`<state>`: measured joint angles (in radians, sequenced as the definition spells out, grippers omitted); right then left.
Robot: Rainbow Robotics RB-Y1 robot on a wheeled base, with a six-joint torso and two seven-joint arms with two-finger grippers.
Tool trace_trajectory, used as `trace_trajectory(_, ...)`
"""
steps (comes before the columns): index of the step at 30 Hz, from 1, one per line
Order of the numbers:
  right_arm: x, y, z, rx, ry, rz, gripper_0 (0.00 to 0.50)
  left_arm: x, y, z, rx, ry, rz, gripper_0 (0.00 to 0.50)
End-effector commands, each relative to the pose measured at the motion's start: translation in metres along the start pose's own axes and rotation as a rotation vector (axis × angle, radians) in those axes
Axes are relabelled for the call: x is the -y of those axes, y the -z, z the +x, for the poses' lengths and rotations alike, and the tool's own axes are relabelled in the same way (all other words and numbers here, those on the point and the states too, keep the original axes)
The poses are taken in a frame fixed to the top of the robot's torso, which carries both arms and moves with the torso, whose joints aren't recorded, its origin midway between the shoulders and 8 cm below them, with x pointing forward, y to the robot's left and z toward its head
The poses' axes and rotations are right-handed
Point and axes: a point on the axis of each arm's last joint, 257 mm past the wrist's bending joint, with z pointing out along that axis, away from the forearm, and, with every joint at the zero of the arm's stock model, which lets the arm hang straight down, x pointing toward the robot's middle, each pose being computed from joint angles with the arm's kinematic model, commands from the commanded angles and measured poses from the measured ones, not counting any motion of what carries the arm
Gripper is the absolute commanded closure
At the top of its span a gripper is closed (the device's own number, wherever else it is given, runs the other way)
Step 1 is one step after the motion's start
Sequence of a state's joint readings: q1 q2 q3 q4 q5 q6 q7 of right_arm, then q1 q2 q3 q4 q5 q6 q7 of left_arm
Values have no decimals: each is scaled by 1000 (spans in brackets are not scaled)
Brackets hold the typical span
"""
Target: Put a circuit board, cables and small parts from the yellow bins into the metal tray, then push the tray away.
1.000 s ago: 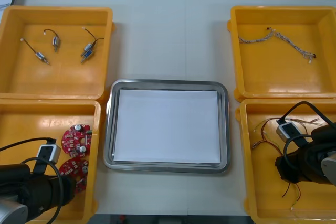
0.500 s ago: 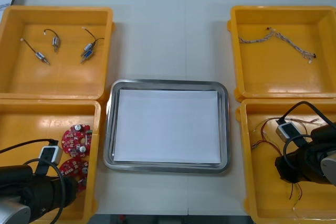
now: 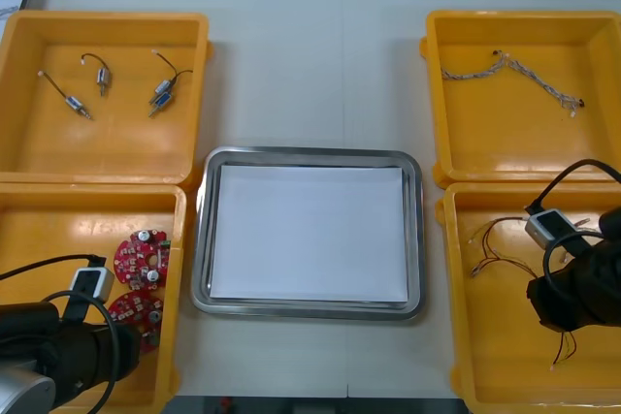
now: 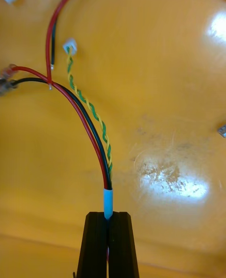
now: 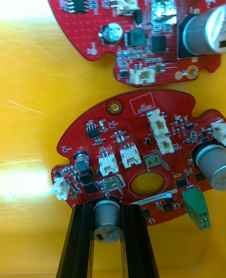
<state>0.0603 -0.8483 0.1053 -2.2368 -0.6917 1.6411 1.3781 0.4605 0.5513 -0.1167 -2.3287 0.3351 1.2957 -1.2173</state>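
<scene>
Tray (image 3: 204, 239) holds nothing yet. Left jaws clamp a board (image 5: 141, 132) in the counter's (image 3: 310, 65) near-left bin (image 3: 97, 191); right jaws pinch a cable (image 4: 94, 132) in the near-right bin (image 3: 458, 317). Push outstanding.

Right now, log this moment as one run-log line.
left gripper shut on circuit board, near-left yellow bin | right gripper shut on red and yellow cable, near-right yellow bin | metal tray not yet loaded
</scene>
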Motion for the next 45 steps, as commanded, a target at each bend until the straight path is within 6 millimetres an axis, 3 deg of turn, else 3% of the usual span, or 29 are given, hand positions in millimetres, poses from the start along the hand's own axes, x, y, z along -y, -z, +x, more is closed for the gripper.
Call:
trace_trajectory(1,1,35,-24,71,12,-10,500,-22,9,-20,21,-62,-38,500)
trace_trajectory(15,8,98,-33,98,74,15,500,-68,13,-34,-5,-94,-81,500)
trace_trajectory(19,3,118,-55,176,110,29,500,-83,8,-42,-3,-101,-88,500)
trace_trajectory(28,-12,136,-73,229,129,-30,500,-103,9,-58,8,-106,-92,500)
trace_trajectory(37,-13,148,-95,266,105,-56,500,-136,12,-72,14,-146,-94,500)
trace_trajectory(45,-12,151,-103,260,72,-96,500,-133,11,-72,16,-145,-77,497)
